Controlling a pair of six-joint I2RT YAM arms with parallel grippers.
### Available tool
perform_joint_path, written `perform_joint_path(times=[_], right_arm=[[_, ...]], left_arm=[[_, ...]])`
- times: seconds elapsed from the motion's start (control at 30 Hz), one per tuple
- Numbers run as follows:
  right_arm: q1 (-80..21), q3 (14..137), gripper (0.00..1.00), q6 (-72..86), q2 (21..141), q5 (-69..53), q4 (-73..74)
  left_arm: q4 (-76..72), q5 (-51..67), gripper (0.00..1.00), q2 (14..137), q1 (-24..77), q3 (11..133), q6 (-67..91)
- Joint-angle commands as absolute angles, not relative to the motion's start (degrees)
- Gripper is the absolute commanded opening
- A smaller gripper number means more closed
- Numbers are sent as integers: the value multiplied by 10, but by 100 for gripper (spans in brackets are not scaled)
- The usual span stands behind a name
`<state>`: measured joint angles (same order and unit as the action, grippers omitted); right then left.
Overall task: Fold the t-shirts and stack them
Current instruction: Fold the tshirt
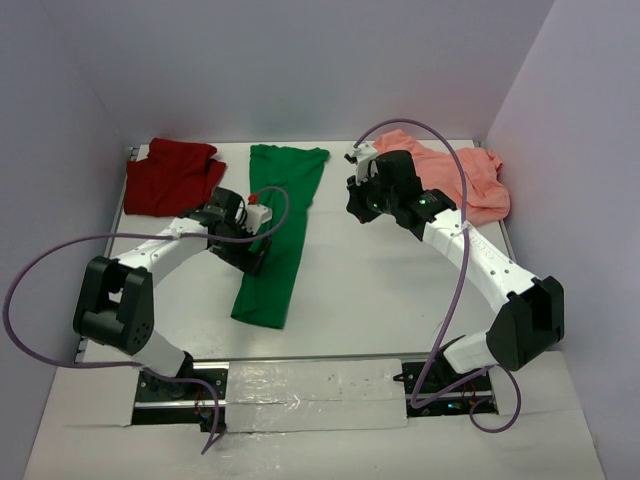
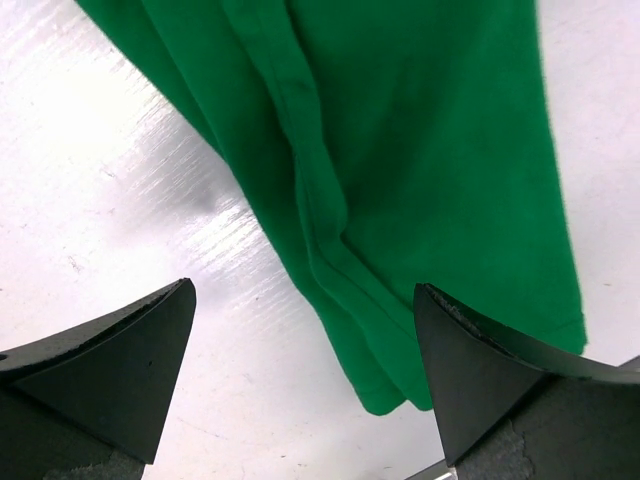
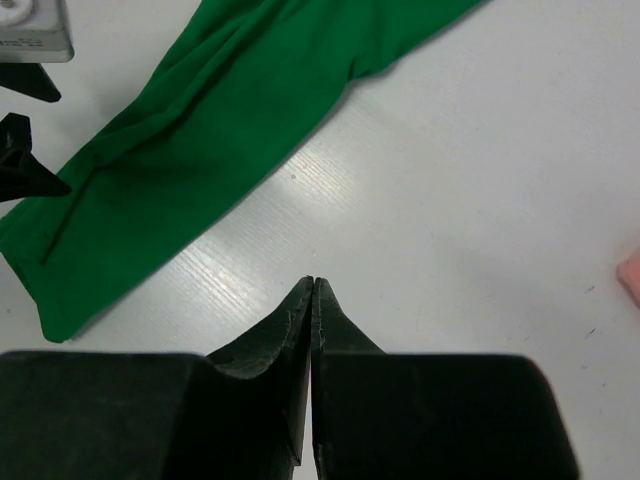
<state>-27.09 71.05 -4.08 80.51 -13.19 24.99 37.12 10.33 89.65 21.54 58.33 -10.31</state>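
Note:
The bright green t-shirt (image 1: 275, 235) lies in a long narrow strip down the table's middle. My left gripper (image 1: 250, 256) hovers over its left edge, open wide with nothing held. In the left wrist view the folded green hem (image 2: 420, 170) lies between and beyond the spread fingers (image 2: 110, 370). My right gripper (image 1: 358, 205) hangs shut and empty over bare table, between the green shirt and the salmon pink t-shirt (image 1: 455, 180). The right wrist view shows the jaws (image 3: 313, 287) pressed together and the green shirt (image 3: 200, 130) to the upper left. The dark red t-shirt (image 1: 170, 175) lies bunched at the back left.
The white table (image 1: 390, 290) is walled in on the left, back and right. Both arm bases sit at either end of a taped strip (image 1: 310, 380) at the near edge. A purple cable (image 1: 455, 270) loops beside each arm. A sliver of pink cloth (image 3: 630, 280) shows at the right wrist view's edge.

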Motion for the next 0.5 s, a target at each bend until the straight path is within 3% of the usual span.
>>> perform_joint_path(times=[0.0, 0.3, 0.47], right_arm=[[-268, 727, 7, -40, 807, -138, 247], [-268, 727, 7, -40, 802, -137, 246], [-267, 725, 0, -40, 803, -134, 245]], left_arm=[[374, 144, 99, 862, 213, 614, -110], [405, 230, 99, 871, 237, 643, -129], [382, 253, 99, 880, 250, 614, -132]])
